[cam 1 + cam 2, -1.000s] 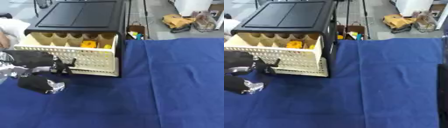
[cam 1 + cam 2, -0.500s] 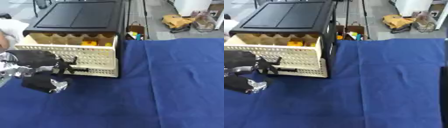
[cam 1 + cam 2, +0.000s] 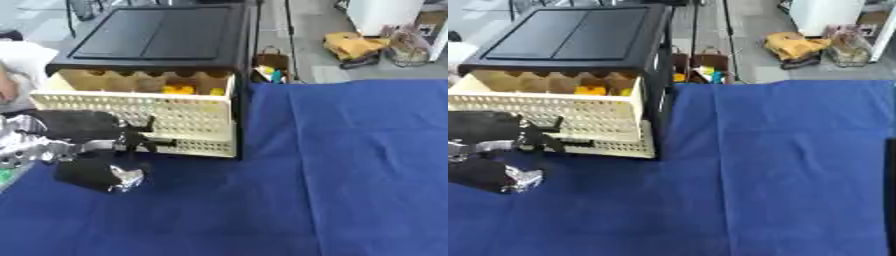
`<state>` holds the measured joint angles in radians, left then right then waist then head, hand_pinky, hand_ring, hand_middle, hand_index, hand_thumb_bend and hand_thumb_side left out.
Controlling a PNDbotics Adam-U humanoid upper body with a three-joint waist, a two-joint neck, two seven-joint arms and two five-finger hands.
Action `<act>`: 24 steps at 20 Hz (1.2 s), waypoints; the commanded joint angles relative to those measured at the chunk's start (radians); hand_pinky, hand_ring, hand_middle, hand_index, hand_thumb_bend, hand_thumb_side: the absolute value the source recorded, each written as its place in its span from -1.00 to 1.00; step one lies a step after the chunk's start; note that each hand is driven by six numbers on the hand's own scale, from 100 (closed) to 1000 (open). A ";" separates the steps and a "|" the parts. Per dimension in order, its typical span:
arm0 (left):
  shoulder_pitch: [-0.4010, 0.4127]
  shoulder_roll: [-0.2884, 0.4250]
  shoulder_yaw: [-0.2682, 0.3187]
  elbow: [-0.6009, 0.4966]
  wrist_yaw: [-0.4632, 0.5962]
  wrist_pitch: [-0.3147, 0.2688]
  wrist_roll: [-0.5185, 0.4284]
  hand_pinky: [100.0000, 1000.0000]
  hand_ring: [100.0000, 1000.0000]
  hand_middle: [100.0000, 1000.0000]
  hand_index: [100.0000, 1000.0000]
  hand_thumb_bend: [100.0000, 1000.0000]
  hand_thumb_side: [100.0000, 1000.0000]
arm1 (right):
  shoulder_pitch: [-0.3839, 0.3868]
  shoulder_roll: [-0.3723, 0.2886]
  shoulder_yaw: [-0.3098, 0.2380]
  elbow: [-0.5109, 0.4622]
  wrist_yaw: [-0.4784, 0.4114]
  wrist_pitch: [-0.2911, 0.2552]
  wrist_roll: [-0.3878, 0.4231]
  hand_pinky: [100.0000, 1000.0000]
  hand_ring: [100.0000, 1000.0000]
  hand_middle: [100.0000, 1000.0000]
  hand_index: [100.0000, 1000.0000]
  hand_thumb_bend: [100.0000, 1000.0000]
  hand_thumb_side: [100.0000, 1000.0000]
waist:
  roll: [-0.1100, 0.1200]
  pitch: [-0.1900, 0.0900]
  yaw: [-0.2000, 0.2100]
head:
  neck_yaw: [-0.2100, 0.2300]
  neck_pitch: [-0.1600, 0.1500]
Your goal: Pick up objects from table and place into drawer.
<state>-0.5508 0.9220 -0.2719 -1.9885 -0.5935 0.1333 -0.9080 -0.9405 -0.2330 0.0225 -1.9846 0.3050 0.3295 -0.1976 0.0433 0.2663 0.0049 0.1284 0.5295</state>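
**A:** Fingers [image 3: 140,140] first: black, splayed out straight against the perforated front of the cream drawer [image 3: 188,117], gripping nothing. That's the left hand [image 3: 83,127], lower left of the frame.

**B:** And below it?

**A:** The same hand's lower finger, dark with a crinkled silver edge [image 3: 101,175], held above the blue cloth [image 3: 350,165].

**B:** The drawer?

**A:** Pulled out from the black cabinet [image 3: 166,37], upper left. Yellow pieces [image 3: 179,90] sit inside, towards its right end.

**B:** Right hand?

**A:** Only a dark strip at the right edge in the right eye view.
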 commanded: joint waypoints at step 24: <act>-0.068 -0.016 0.033 -0.011 -0.065 0.091 0.001 -1.00 -0.85 0.06 0.83 -1.00 1.00 | -0.026 0.017 -0.008 -0.015 0.026 0.008 0.002 0.28 0.59 -0.35 0.28 -0.65 1.00 | 0.001 -0.002 -0.023 | 0.019 -0.029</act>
<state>-0.6009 0.8907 -0.2553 -1.9885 -0.6545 0.2102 -0.9039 -0.9462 -0.2078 0.0208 -1.9846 0.3245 0.3366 -0.1924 0.0437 0.2809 -0.0187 0.1433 0.5115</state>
